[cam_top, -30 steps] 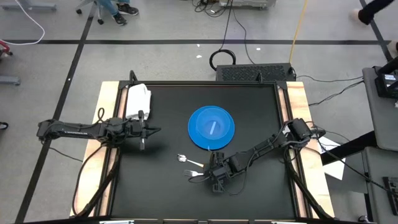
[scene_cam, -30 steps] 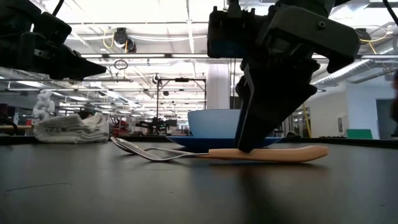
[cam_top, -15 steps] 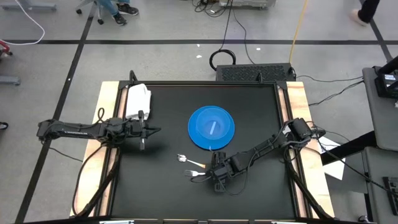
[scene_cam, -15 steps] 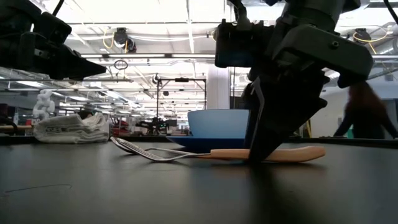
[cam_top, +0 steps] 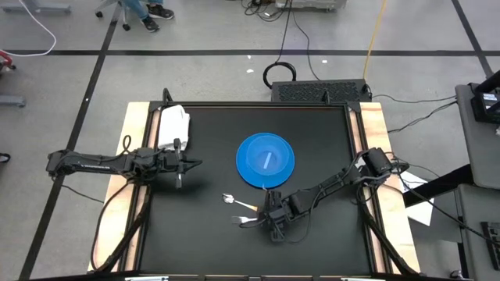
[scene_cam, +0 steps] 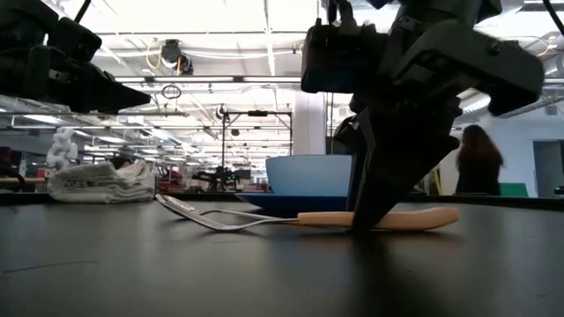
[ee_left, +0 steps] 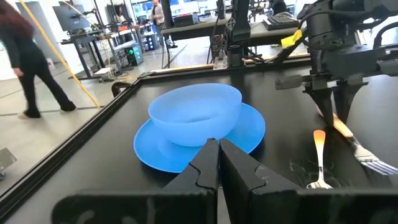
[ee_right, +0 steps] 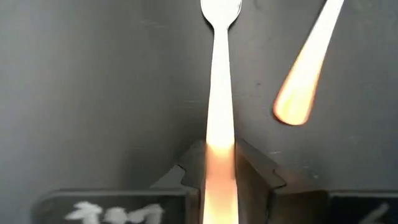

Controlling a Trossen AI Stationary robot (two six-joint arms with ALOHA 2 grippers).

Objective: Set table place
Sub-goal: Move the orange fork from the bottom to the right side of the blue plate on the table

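Observation:
A fork with a pale wooden handle lies on the black table, near of a blue plate with a blue bowl. A matching spoon lies beside the fork. My right gripper points down at the fork's handle and is shut on it. My left gripper is shut and empty, above the table's left part, level and pointing toward the plate. My right gripper pinches the fork's wooden handle between its two fingers, one on each long side. The fingers come from above, pointing down, and straddle the handle. The fork lies flat on the table, its head toward the left.
A folded white napkin lies at the table's far left corner. The spoon's handle lies close beside the held fork. Bare black tabletop lies to the left of and near of the cutlery. People move in the room beyond the table.
My right gripper has shifted a little toward the table's right edge along the fork's handle, staying low at the table. The fork has kept lying flat.

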